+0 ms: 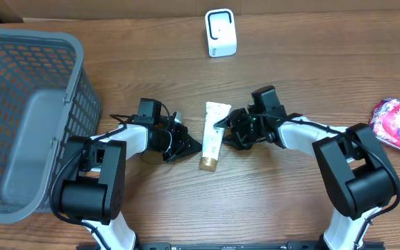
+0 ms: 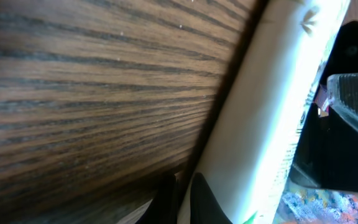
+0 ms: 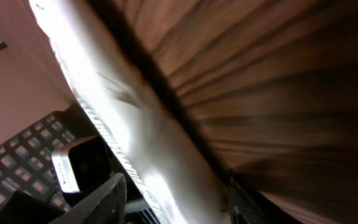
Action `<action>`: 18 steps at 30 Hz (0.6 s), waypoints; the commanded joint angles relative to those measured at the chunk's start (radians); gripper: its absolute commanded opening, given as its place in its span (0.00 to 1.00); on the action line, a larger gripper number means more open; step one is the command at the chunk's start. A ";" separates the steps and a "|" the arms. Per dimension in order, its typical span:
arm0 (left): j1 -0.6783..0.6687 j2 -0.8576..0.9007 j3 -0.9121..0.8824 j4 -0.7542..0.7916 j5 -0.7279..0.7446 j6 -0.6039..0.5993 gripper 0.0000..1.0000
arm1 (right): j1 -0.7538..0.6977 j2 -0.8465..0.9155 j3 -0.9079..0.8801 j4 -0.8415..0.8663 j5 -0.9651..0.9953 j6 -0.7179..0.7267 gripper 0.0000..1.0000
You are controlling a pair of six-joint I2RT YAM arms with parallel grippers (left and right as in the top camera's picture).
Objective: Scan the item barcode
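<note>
A white tube (image 1: 216, 114) with a gold cap (image 1: 208, 164) lies on the wooden table, cap toward the front. My right gripper (image 1: 222, 133) reaches in from the right, its jaws straddling the tube's middle. In the right wrist view the tube (image 3: 135, 124) runs between the two fingers of that gripper (image 3: 173, 202), with a gap left at one finger. My left gripper (image 1: 190, 146) is shut, its tips against the tube's left side; the left wrist view shows its dark tips (image 2: 188, 202) beside the tube (image 2: 272, 124). A white scanner (image 1: 221, 32) stands at the back.
A big grey mesh basket (image 1: 19, 62) fills the left side of the table. A purple packet (image 1: 396, 122) lies at the right edge. My left gripper also shows behind the tube in the right wrist view.
</note>
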 commanded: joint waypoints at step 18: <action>0.056 0.040 -0.012 -0.002 -0.175 -0.065 0.04 | 0.061 0.109 -0.068 -0.061 0.238 -0.037 0.60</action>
